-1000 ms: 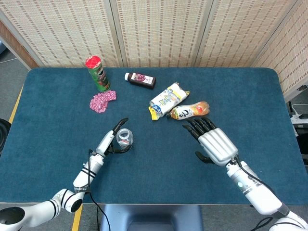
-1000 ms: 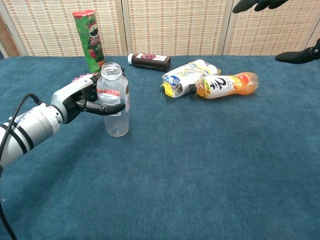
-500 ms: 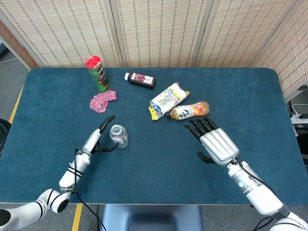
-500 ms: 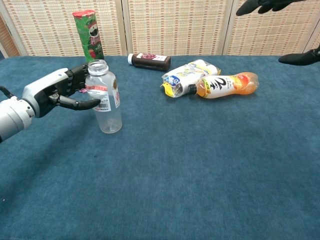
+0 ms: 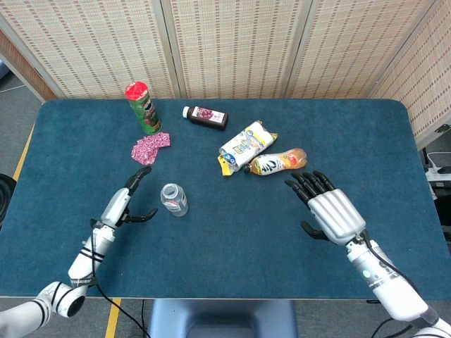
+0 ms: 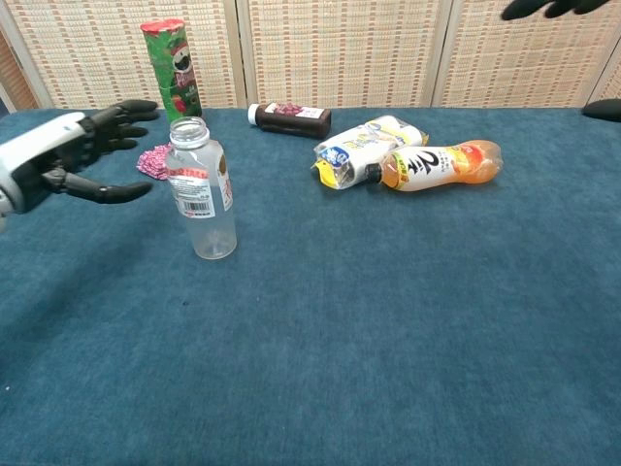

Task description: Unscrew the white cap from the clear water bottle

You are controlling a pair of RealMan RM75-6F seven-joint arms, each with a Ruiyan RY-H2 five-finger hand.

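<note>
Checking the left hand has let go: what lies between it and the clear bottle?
Only bare blue table separates the left hand from the clear bottle; both views show that gap.

I think I work here in a lab or test room, not a home: the table (image 5: 394,141) has a blue felt cover, woven folding screens (image 5: 232,46) close it behind, grey floor (image 5: 14,120) with yellow tape (image 5: 21,158) shows at the side, and a power strip (image 5: 440,171) lies there
</note>
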